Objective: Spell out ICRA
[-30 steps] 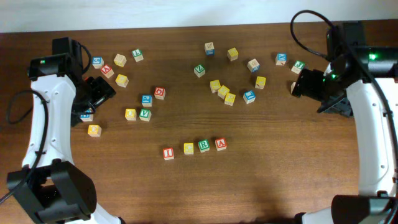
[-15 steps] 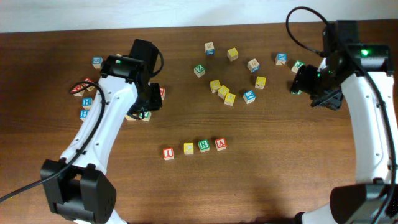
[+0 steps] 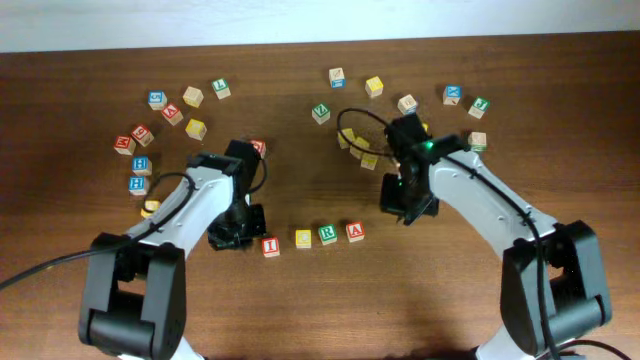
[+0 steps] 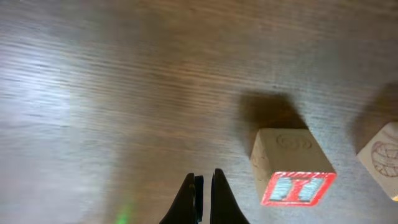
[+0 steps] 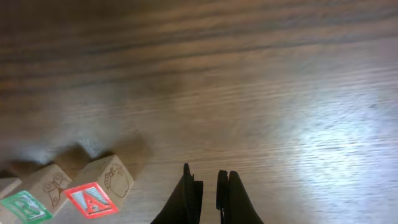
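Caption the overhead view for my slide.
Four blocks spell ICRA in a row between the left gripper and right gripper; spare blocks scattered beyond.

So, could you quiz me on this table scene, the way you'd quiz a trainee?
1. True or false: in the overhead view, the row of four cubes at the front reads I, C, R, A from left to right.
2. Which cube of that row lies nearest the left gripper? a) I  b) R  c) A
3. In a word: what does the right gripper hold?

Key: 1 true; 2 a; 3 nothing.
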Motion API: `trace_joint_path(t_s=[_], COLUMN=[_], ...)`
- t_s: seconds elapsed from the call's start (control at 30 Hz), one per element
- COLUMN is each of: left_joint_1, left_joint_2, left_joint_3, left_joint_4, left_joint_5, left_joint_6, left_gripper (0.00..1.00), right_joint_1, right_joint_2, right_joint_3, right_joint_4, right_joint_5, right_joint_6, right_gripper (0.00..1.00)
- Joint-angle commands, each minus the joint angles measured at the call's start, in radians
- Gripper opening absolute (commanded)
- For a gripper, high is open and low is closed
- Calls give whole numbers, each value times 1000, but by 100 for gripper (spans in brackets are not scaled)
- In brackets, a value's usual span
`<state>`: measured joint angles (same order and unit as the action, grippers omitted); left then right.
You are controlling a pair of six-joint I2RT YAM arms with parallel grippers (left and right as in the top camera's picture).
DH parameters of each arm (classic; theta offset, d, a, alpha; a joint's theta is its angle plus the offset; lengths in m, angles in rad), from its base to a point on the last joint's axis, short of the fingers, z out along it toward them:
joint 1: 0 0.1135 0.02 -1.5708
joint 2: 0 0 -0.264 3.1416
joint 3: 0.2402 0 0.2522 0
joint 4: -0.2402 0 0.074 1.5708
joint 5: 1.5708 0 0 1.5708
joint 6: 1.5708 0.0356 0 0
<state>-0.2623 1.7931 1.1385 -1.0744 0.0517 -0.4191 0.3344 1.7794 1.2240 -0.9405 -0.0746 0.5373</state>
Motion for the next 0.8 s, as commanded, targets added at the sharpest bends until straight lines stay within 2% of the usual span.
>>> trace_joint_path(t_s=[0.0, 0.17, 0.37, 0.5, 0.77], left_joint_1=[2, -38, -61, -61, -72], left_joint_2=[-2, -2, 39, 54, 55], left_joint_3=[-61, -76, -76, -76, -76], left_joint_4=[54, 100, 129, 173, 219], left_joint_5=[91, 91, 91, 96, 144], left_joint_6=[-13, -44, -59, -59, -59], left_gripper=[0, 0, 0, 0, 0], right_joint_1=[43, 142, 144, 149, 204], right_joint_2=[-5, -3, 25, 105, 107], right_joint_3=[-35, -50, -50, -50, -50], right_joint_4=[49, 126, 96, 97, 108], right_joint_5=[-27, 9, 53, -12, -53], right_joint_6=[29, 124, 126, 126, 127], right_gripper=[4, 6, 7, 4, 5])
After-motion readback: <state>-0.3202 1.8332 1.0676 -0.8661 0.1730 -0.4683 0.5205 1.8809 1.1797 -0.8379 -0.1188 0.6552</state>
